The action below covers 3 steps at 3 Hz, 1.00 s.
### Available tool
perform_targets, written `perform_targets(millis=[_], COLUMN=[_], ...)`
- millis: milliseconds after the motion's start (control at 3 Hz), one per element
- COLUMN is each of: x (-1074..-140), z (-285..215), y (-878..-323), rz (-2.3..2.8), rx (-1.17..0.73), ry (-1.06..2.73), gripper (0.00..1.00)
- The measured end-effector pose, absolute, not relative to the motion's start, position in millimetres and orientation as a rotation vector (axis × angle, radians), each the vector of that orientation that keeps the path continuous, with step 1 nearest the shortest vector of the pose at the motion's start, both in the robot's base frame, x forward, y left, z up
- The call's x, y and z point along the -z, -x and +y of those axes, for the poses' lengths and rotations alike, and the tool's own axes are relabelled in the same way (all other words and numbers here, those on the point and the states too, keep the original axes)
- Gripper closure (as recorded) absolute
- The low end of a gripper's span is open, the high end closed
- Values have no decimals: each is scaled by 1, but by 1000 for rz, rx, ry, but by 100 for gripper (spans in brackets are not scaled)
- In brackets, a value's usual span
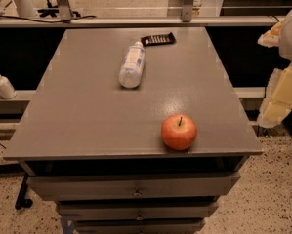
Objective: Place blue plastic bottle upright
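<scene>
The small clear bluish plastic bottle [132,65] with a white label lies on its side in the far middle of the grey worktop [77,116], cap end pointing away, so it is not yet upright. A flat dark rectangular object [157,39] sits just beyond its cap, and a red apple [178,131] stands well apart near the front edge. The pale yellow-white gripper [282,89] hangs off the right side, cut by the frame edge. Its jaws stand open.
</scene>
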<state>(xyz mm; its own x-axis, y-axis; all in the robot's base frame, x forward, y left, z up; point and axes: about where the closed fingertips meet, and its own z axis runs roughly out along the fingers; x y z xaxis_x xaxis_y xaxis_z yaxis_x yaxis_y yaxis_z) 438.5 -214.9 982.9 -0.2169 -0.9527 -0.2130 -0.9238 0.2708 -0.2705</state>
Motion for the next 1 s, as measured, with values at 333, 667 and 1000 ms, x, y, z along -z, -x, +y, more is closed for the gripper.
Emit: perform_targets(millis=[333, 667, 1000], x=[-983, -986, -996], z=[-215, -197, -172], y=[-438, -447, -474], rz=[2213, 2202, 2203], rx=[121, 82, -1], ry=[1712, 1617, 1479], gripper=[0, 0, 0])
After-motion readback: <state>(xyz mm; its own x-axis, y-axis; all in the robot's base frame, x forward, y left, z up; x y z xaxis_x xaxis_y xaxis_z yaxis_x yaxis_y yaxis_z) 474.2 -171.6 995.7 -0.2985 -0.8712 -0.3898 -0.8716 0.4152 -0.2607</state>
